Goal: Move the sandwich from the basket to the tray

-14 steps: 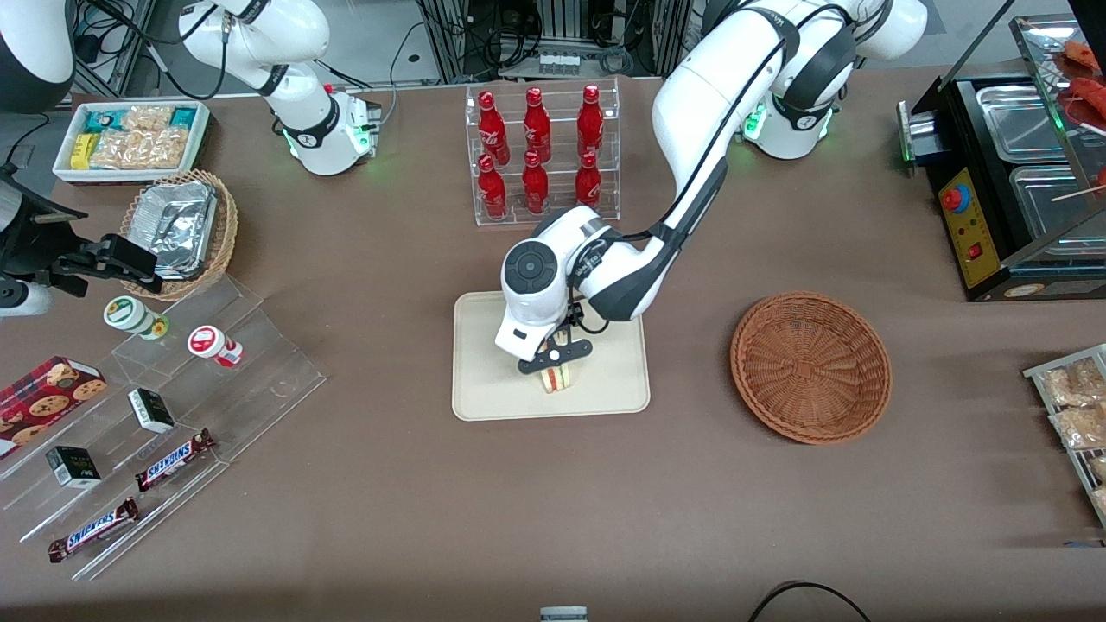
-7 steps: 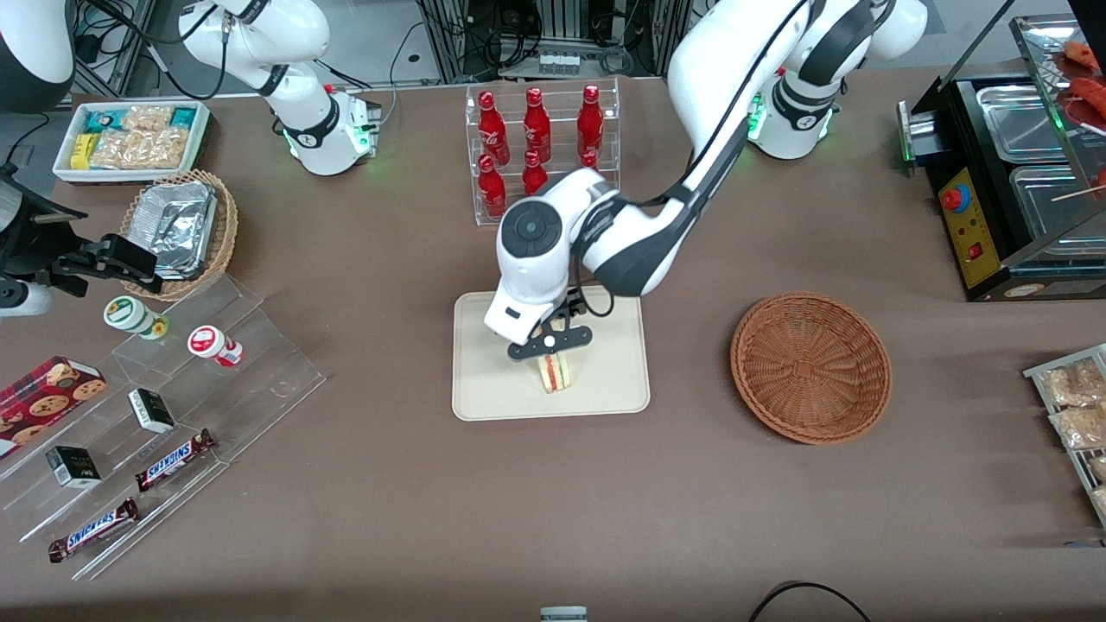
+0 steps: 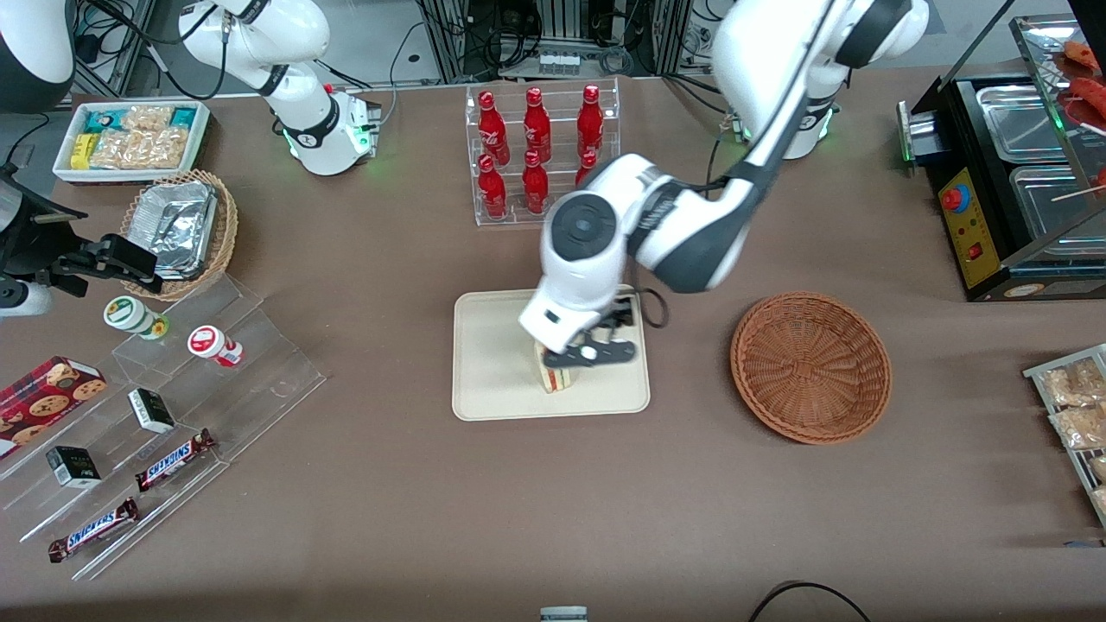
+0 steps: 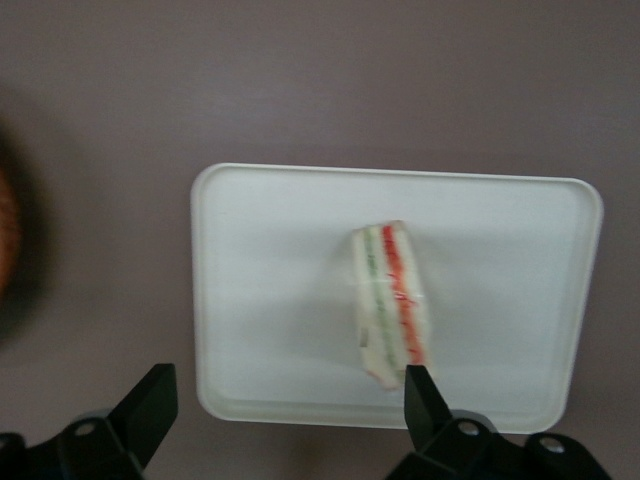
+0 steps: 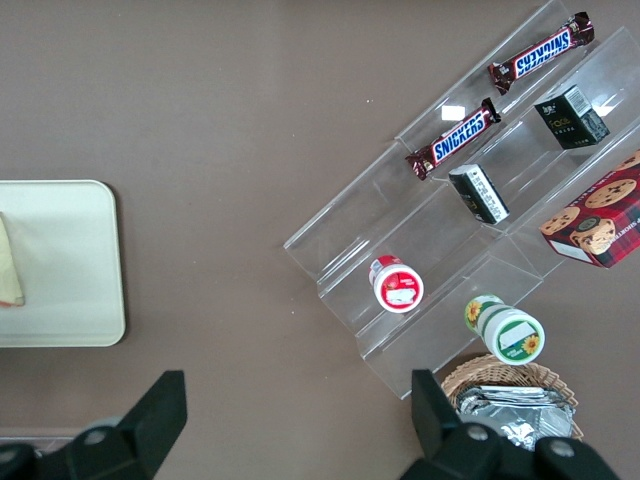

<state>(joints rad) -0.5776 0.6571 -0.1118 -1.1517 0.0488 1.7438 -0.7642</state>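
Note:
The sandwich (image 3: 557, 377) stands on its edge on the cream tray (image 3: 492, 363), its red and green filling facing the front camera. My left gripper (image 3: 592, 352) hangs well above it, open, with nothing between the fingers. The wrist view looks straight down on the sandwich (image 4: 390, 300) and the tray (image 4: 270, 280), and the gripper (image 4: 287, 390) has its black fingertips (image 4: 155, 390) spread wide apart. The reddish-brown basket (image 3: 810, 367) sits empty beside the tray, toward the working arm's end of the table. The parked arm's wrist view catches one end of the tray (image 5: 70, 260) and a sliver of the sandwich (image 5: 10, 270).
A clear rack of red bottles (image 3: 540, 155) stands farther from the front camera than the tray. Toward the parked arm's end are a stepped acrylic shelf (image 3: 173, 406) with snacks, a tan basket of foil trays (image 3: 177, 229) and a white snack box (image 3: 130, 138). A black food warmer (image 3: 1020, 164) stands at the working arm's end.
The gripper has risen off the sandwich and shifted toward the basket. The sandwich stays where it was on the tray.

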